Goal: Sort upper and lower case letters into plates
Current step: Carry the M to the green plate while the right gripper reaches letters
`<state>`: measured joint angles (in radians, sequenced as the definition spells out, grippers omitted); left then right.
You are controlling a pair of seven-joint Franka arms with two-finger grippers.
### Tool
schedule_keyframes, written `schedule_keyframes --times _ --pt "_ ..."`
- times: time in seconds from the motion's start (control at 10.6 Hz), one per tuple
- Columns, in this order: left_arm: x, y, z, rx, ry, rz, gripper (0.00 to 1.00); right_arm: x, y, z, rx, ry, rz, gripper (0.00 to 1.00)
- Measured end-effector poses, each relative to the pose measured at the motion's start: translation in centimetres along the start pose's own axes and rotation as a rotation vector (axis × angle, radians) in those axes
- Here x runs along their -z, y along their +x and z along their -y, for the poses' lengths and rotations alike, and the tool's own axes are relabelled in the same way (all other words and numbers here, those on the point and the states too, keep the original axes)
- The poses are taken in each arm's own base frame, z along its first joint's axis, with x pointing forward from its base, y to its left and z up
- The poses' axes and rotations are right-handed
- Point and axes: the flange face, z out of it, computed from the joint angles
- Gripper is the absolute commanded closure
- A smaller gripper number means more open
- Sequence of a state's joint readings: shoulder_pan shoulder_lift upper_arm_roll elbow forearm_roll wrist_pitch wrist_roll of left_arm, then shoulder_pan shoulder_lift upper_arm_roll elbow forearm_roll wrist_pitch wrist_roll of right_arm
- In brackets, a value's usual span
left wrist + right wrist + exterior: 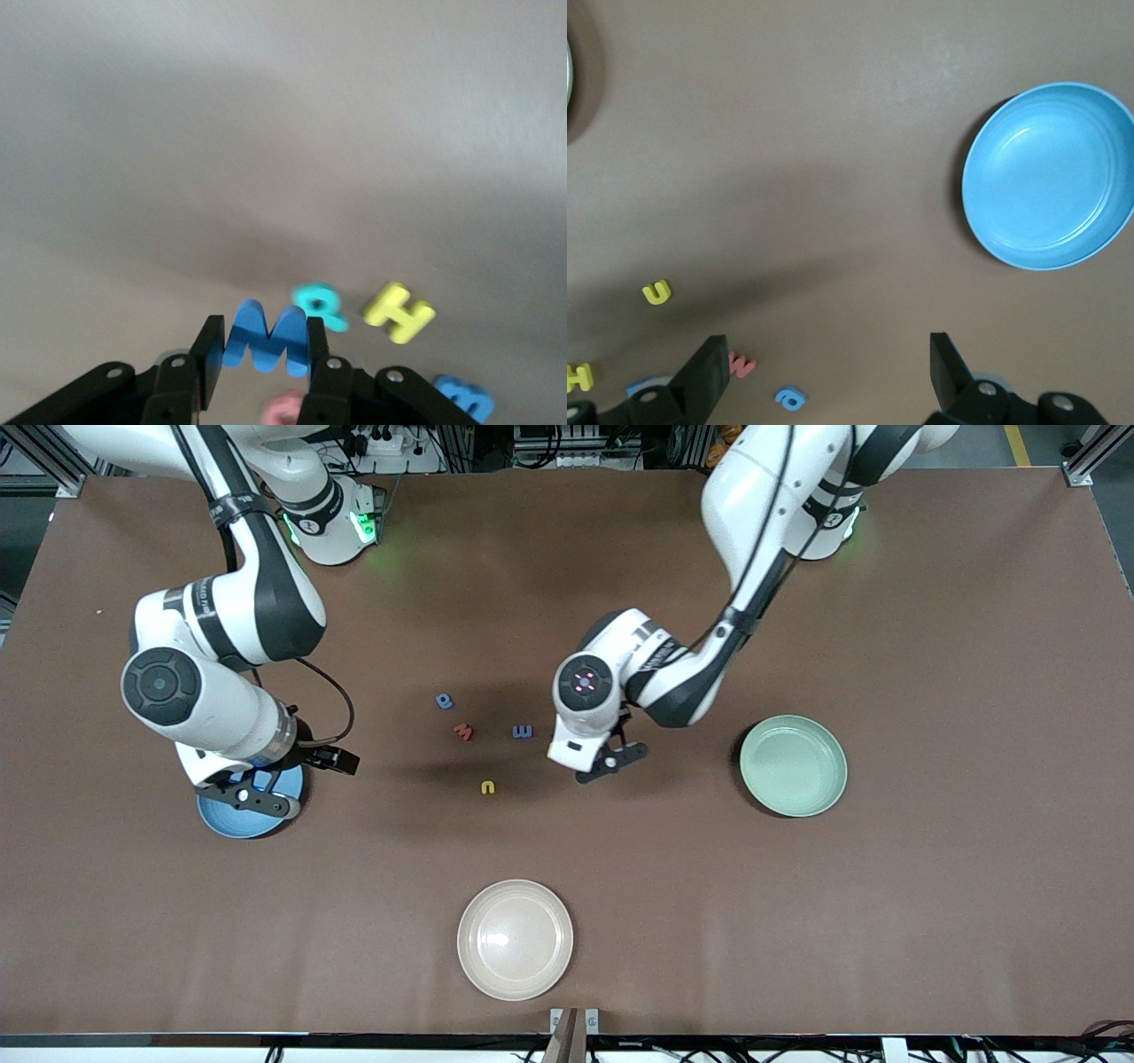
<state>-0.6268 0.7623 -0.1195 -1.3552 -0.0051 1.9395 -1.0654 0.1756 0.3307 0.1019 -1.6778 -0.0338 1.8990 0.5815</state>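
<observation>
My left gripper is shut on a blue letter M, held just above the brown table. In the front view this gripper hangs between the loose letters and the mint green plate. Under it lie a cyan R, a yellow H and another blue letter. My right gripper stands open and empty over the blue plate. Near the table's middle lie a blue a, a red w, a dark blue letter and a yellow u.
A cream-beige plate sits near the table's front edge, nearer the camera than the letters. The right wrist view shows the blue plate, the yellow u, the red w and the blue a.
</observation>
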Motion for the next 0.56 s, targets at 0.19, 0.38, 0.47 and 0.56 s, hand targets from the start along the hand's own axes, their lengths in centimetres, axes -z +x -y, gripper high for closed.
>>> schedule_keyframes --times 0.19,0.38,0.47,0.56 --pt "2.7 3.7 4.3 -0.104 0.044 0.04 0.85 -1.1 -1.3 2.9 -0.066 0.004 -0.01 0.0" --pt "2.7 7.2 7.8 -0.152 0.064 0.075 0.88 -3.0 -3.4 6.9 -0.13 0.003 -0.013 0.0" --pt "2.9 9.3 10.0 -0.187 0.071 0.091 0.9 -3.7 -4.6 8.7 -0.167 0.002 -0.014 0.0" --pt "3.2 11.4 12.6 -0.223 0.095 0.108 0.9 -4.2 -5.7 10.2 -0.213 0.0 -0.016 0.0"
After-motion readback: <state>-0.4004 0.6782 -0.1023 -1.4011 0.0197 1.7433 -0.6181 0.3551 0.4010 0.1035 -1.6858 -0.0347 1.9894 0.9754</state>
